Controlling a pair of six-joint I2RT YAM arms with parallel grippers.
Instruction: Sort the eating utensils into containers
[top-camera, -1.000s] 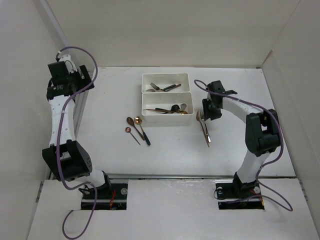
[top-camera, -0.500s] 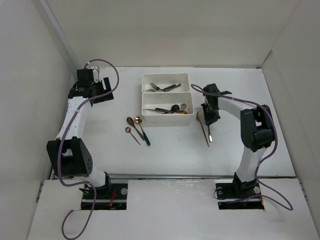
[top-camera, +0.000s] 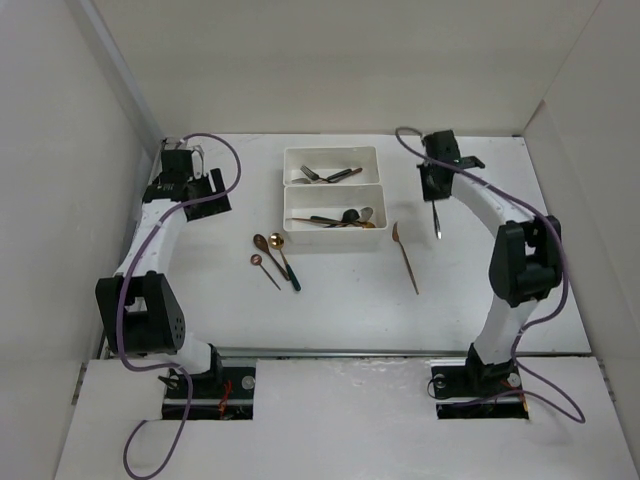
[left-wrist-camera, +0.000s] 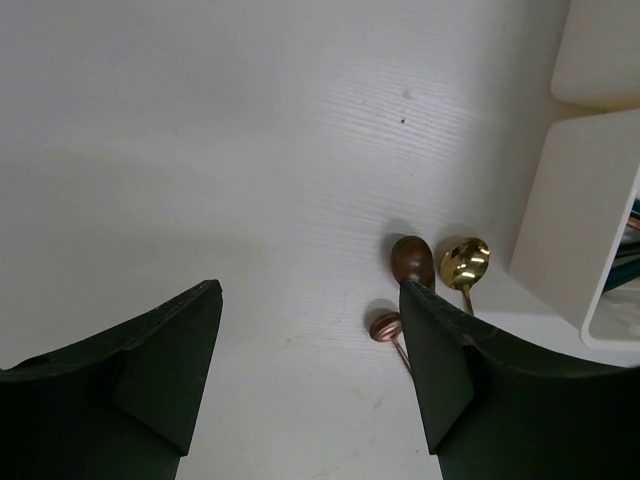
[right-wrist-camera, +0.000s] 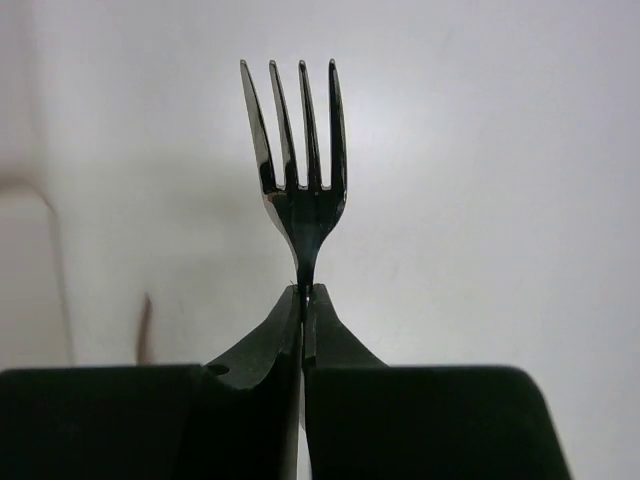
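Observation:
My right gripper (top-camera: 435, 192) is shut on a dark silver fork (top-camera: 437, 217) and holds it above the table, right of the far white tray (top-camera: 330, 150). In the right wrist view the fork (right-wrist-camera: 300, 150) stands tines-up out of the shut gripper (right-wrist-camera: 303, 292). The far tray holds forks, the near tray (top-camera: 330, 241) holds spoons. My left gripper (top-camera: 195, 195) is open and empty, left of the trays. In the left wrist view the gripper (left-wrist-camera: 310, 295) looks down on a brown spoon (left-wrist-camera: 412, 260), a gold spoon (left-wrist-camera: 465, 262) and a small copper spoon (left-wrist-camera: 384, 326).
The three loose spoons (top-camera: 272, 256) lie on the table left of the near tray. A copper-coloured utensil (top-camera: 405, 257) lies right of it. The near tray's corner (left-wrist-camera: 570, 230) shows at the right of the left wrist view. White walls enclose the table.
My right gripper has lifted the fork off the table beside the copper utensil and carried it back and right. My left arm has swung in from the far left.

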